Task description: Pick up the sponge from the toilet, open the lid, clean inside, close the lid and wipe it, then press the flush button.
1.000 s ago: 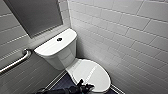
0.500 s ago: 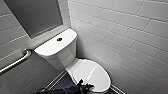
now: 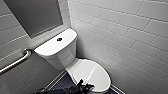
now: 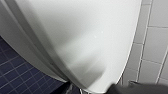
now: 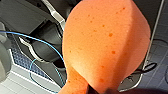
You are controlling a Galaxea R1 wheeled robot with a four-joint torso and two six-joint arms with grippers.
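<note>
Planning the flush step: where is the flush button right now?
Head view: the flush button sits at the centre of the tank top, up and left of the closed lid.

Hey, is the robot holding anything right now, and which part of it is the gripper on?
The right gripper holds the sponge, apparently at its narrow end where it tapers toward the waist.
</note>
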